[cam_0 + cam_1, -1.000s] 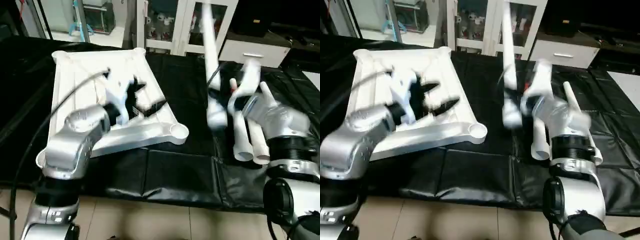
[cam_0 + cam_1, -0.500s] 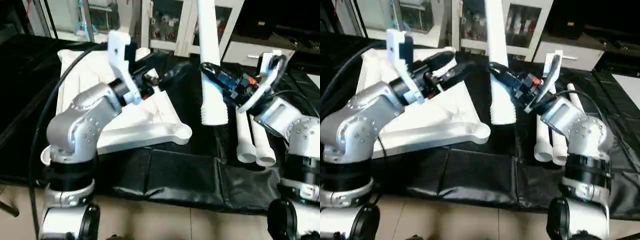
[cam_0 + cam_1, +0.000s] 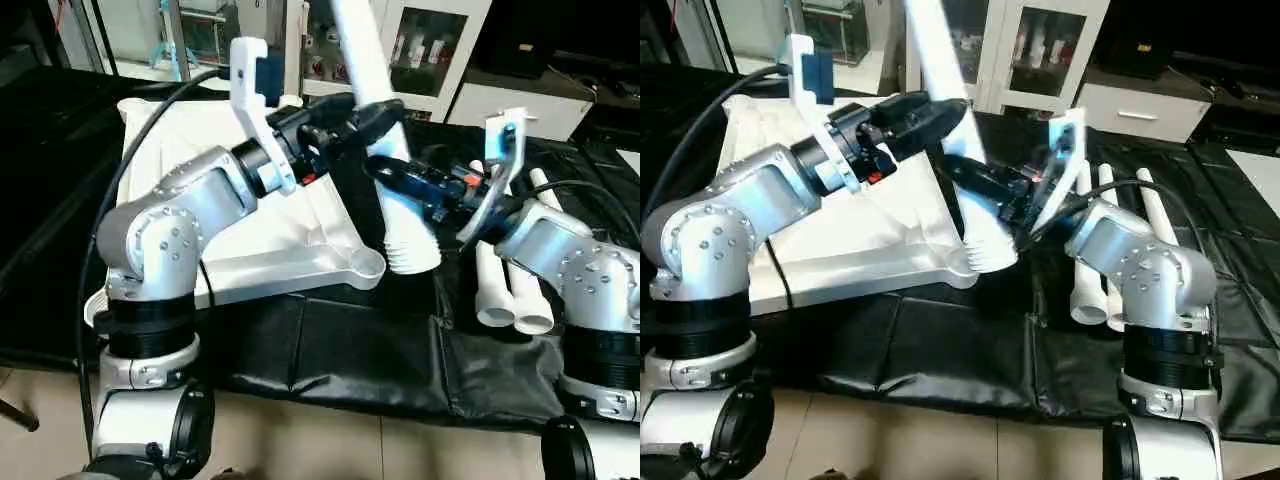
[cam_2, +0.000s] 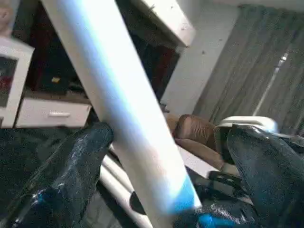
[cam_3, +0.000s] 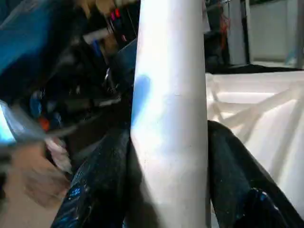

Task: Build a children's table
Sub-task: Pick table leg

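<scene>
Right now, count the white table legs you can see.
4. One leg is held up by the right arm, its ribbed end near the tabletop's corner socket. Three more lie side by side on the black cover. The fourth is partly hidden.

Black-covered tabletop (image 3: pixel 360 350): white kids' table top (image 3: pixel 250 240) lies ribs-up at left; white legs (image 3: pixel 510 300) lie side by side at right, well apart from it.
</scene>
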